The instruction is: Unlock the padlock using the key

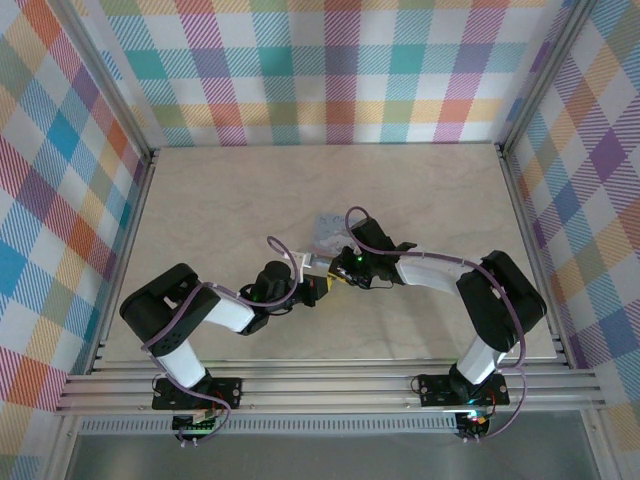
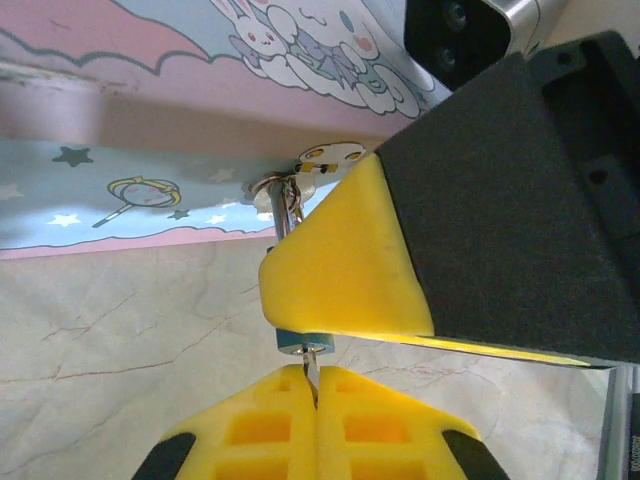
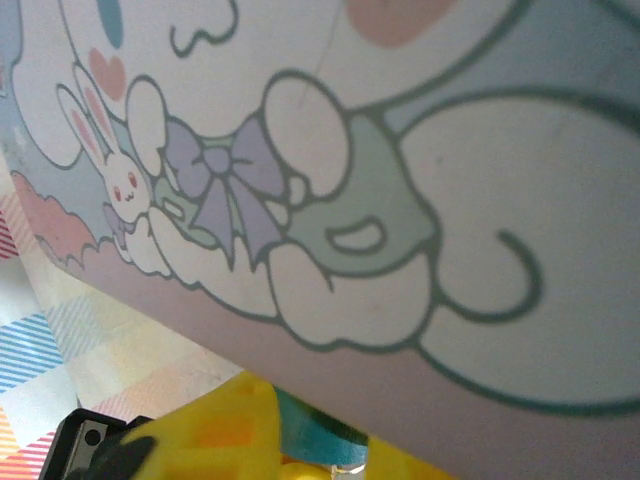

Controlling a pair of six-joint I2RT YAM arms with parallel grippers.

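Here we see the left tool (image 2: pixel 315 388) pinched shut on the key (image 2: pixel 312 366), its tip touching the teal padlock (image 2: pixel 300 341), which the right tool (image 3: pixel 325 450) clamps.

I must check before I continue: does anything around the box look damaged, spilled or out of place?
Nothing stands out. The box lies flat on the table. The right gripper holds the teal padlock at the box's edge, and the left gripper, shut on the key, points it at the lock. No damage or spill shows.
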